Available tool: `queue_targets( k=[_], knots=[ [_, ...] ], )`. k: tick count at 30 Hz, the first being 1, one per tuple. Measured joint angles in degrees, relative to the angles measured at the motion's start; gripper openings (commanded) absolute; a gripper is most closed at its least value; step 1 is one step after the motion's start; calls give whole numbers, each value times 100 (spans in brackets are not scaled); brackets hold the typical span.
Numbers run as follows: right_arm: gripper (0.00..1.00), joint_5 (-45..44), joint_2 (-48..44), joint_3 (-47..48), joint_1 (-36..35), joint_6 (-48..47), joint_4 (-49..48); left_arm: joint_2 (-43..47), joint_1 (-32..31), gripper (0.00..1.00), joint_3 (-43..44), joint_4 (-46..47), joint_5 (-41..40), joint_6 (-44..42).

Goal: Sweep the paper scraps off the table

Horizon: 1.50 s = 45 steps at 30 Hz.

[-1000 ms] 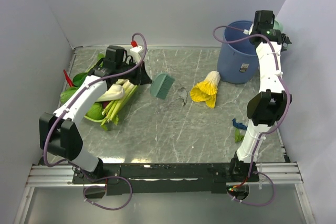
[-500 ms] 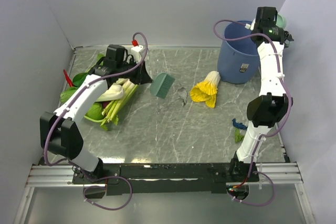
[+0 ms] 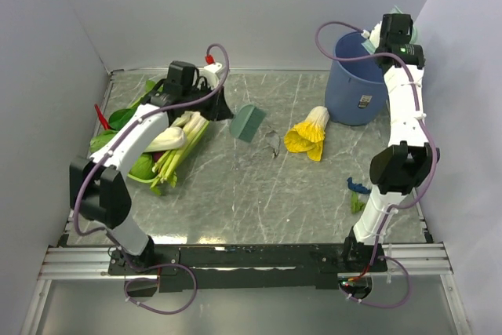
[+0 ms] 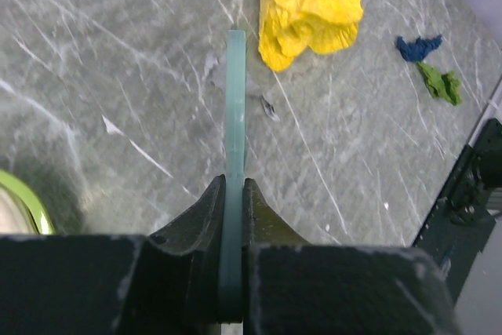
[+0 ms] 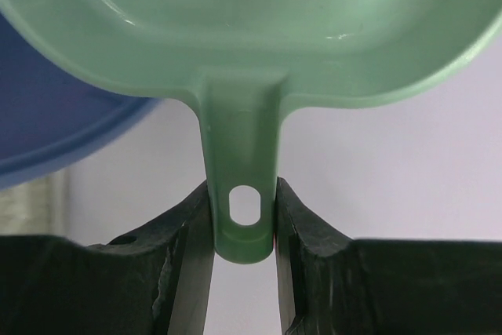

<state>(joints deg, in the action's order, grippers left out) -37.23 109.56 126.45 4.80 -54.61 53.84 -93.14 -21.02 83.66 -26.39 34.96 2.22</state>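
A dark blue paper scrap [image 3: 357,186] and a green one [image 3: 358,203] lie on the table [image 3: 235,202] near the right arm's base. The left wrist view shows them too, blue [image 4: 418,47] and green [image 4: 441,84]. My left gripper [image 3: 222,107] is shut on a teal brush [image 3: 248,123], which is seen edge-on [image 4: 235,115] between the jaws of that gripper [image 4: 233,194] and hangs over the table's middle. My right gripper [image 3: 396,30] is shut on the handle [image 5: 243,194] of a pale green dustpan [image 5: 259,29], held high over the blue bucket [image 3: 353,92].
A yellow-and-white frilly vegetable [image 3: 307,135] lies left of the bucket. Leafy green vegetables [image 3: 157,151] are piled at the left under the left arm. A small greyish crumple [image 3: 271,143] sits by the brush. Pale walls close the table in.
The left gripper has shifted right and towards the back with the brush. The right gripper has turned a little with the dustpan above the bucket.
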Motion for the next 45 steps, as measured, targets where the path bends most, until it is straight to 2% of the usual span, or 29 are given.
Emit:
queue_targets(
  k=[3, 6, 9, 12, 15, 18, 21, 29, 34, 40, 42, 45],
  knots=[
    [0, 732, -437, -260, -55, 800, 98, -310, -63, 1, 339, 92, -57, 26],
    [0, 1915, -1231, -581, -118, 1805, 293, -662, -127, 1, 713, 295, -74, 118],
    [0, 3158, -2004, -813, -157, 2273, 466, -1080, -186, 1, 1108, 507, -13, 348],
    [0, 4096, -2940, -1690, -181, 2402, 444, -1456, -240, 1, 1349, 717, 39, 634],
    [0, 4588, -4013, -3211, -192, 2461, 326, -1628, -297, 1, 1327, 903, 116, 857],
    [0, 4719, -4614, -4092, -192, 2623, 415, -1565, -400, 1, 1086, 1303, 297, 927],
    [0, 4664, -4955, -4454, -192, 2870, 269, -1453, -621, 1, 966, 1587, 564, 914],
    [0, 4124, -5414, -4465, -192, 3390, -243, -1484, -2039, 1, 1064, 1987, 1025, 702],
    [0, 3956, -5294, -4422, -192, 3464, -271, -2127, -2889, 1, 1327, 2570, 1333, 835],
    [0, 3934, -5154, -4426, -192, 3504, -267, -3265, -3495, 1, 1445, 4258, 1725, 1921],
    [0, 3936, -5123, -4426, -192, 3510, -240, -3609, -3641, 1, 1480, 4675, 1585, 2334],
    [0, 3952, -5082, -4411, -192, 3508, -151, -4105, -3807, 1, 1768, 4835, 949, 3071]
  ],
)
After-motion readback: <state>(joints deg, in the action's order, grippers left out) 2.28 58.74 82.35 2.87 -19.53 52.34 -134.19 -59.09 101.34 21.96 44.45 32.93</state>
